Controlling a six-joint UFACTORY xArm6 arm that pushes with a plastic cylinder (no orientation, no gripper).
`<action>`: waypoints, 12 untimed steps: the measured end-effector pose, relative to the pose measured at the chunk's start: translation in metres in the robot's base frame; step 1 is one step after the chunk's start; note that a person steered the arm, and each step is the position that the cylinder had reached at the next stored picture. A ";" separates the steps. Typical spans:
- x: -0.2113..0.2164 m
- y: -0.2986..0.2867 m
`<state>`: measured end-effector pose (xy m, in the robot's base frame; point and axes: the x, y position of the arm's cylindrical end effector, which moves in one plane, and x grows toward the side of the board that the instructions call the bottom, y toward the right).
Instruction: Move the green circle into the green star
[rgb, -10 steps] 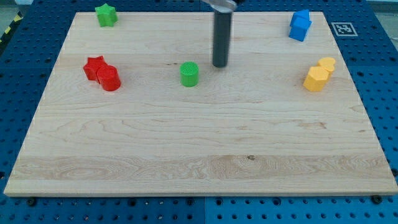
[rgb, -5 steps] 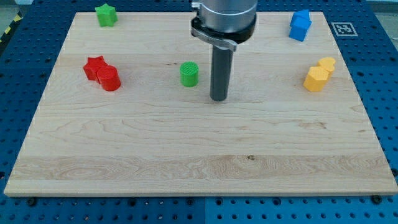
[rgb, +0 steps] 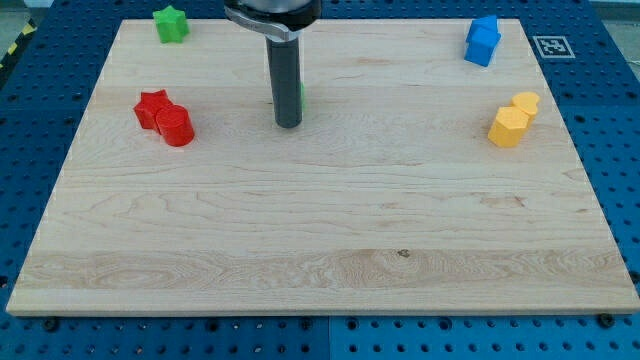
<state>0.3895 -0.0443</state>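
Observation:
The green circle (rgb: 301, 96) is almost wholly hidden behind my dark rod; only a thin green sliver shows at the rod's right edge. My tip (rgb: 288, 125) rests on the board just below the circle, toward the view's bottom, and seems to be against it. The green star (rgb: 171, 23) sits at the board's top left corner, far up and left of the tip.
A red star (rgb: 152, 104) and a red cylinder (rgb: 177, 128) touch each other at the left. Two blue blocks (rgb: 483, 40) sit at the top right. Two yellow blocks (rgb: 513, 120) sit at the right. The wooden board (rgb: 320, 250) lies on a blue pegboard.
My tip has swept from the right of the green circle to the left and now stands in front of it. The circle has shifted slightly up and is now mostly hidden.

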 end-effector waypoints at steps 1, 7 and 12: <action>0.000 0.004; -0.073 0.019; -0.126 -0.009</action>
<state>0.2635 -0.0532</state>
